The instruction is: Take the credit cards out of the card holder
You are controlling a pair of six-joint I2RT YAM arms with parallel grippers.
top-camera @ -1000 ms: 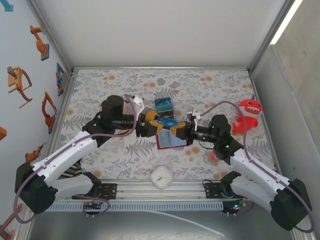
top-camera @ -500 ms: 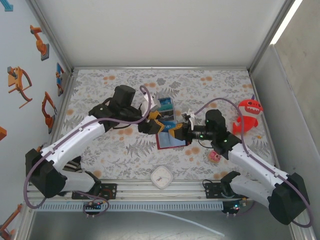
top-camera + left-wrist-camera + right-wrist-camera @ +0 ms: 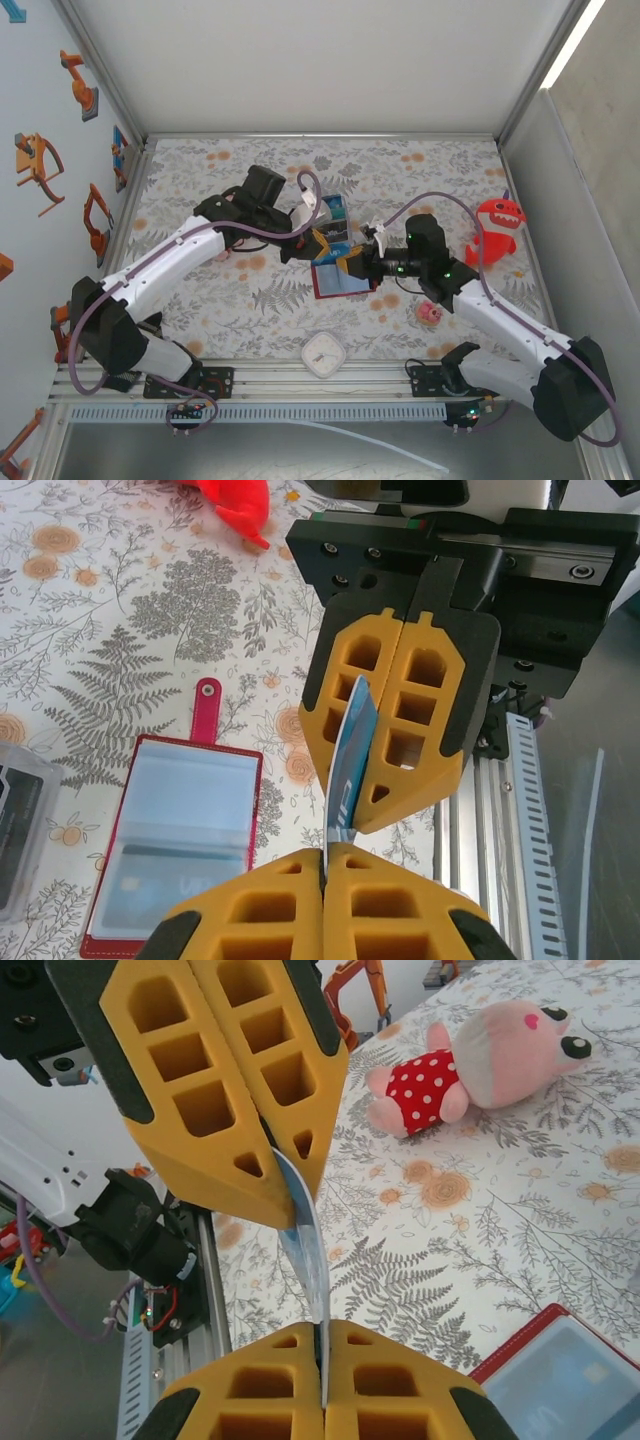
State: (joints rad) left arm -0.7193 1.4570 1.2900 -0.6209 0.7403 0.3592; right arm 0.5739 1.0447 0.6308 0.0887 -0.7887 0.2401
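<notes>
Teal plastic, thin and slick: your credit card (image 3: pixel 350 750) is clamped by both left fingers (image 3: pixel 260 910) and right fingers (image 3: pixel 440 680), aloft beside the open card holder (image 3: pixel 180 830), midway between the side edges of the counter (image 3: pixel 100 630). Likely bendy; grip its flat faces.

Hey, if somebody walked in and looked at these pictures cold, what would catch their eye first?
The left gripper and the right gripper meet in mid-air at the centre, each shut on the same teal-blue credit card. Beneath them the dark-red card holder lies open, and a bright red shark toy stands off to the right.
</notes>
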